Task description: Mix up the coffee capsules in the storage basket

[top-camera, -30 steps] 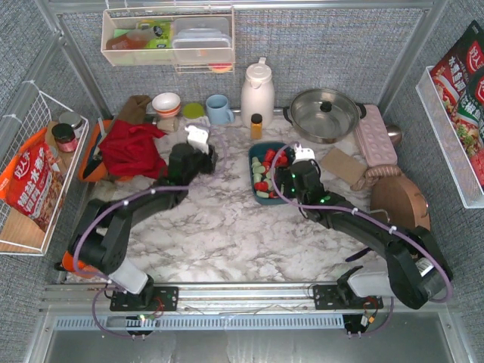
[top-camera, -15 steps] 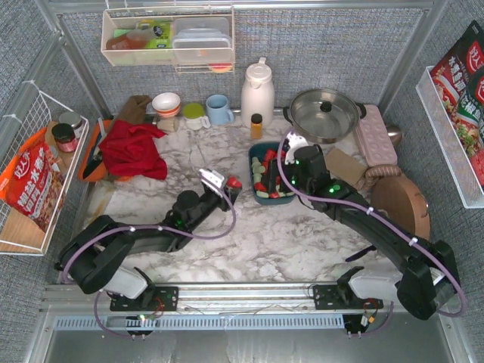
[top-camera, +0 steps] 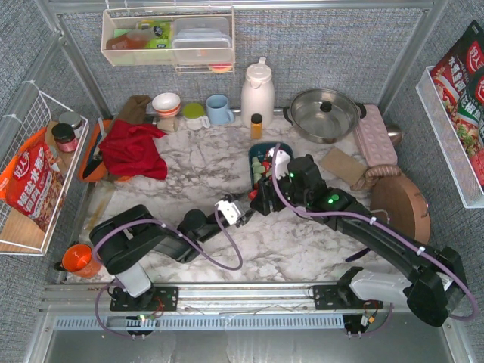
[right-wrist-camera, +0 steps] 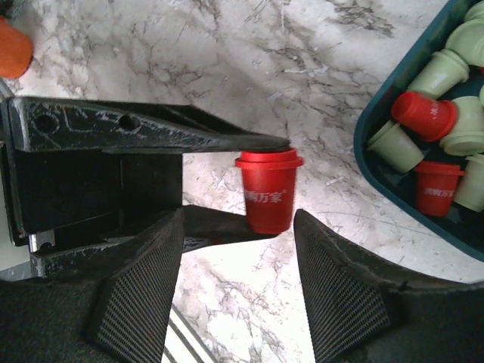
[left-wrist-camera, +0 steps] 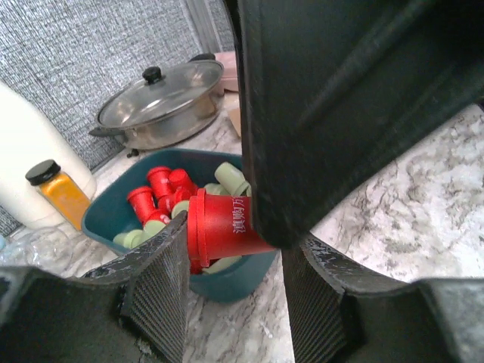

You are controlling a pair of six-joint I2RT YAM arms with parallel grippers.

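Observation:
The dark teal storage basket (top-camera: 253,155) sits at centre back, with red and pale green coffee capsules (top-camera: 262,168) in it and my right arm over part of it. Just in front of it, my left gripper (top-camera: 243,210) is shut on one red capsule (right-wrist-camera: 268,189), gripped end to end: rim on one finger, base on the other. My right gripper (right-wrist-camera: 238,227) is open, with a pad on each side of that capsule and a gap on both sides. In the left wrist view the held capsule (left-wrist-camera: 223,227) is partly hidden behind the right gripper's black finger (left-wrist-camera: 340,113), and the basket (left-wrist-camera: 227,283) lies beyond it.
Behind the basket stand an amber bottle (top-camera: 256,125), a white thermos (top-camera: 257,92) and a lidded steel pot (top-camera: 325,113). A red cloth (top-camera: 132,147) lies at back left, an orange cup (top-camera: 76,259) at near left and a round wooden board (top-camera: 399,198) on the right.
My left arm swung from beside the red cloth to the table's centre, carrying the red capsule. My right gripper came off the basket toward it and its jaws narrowed around the capsule.

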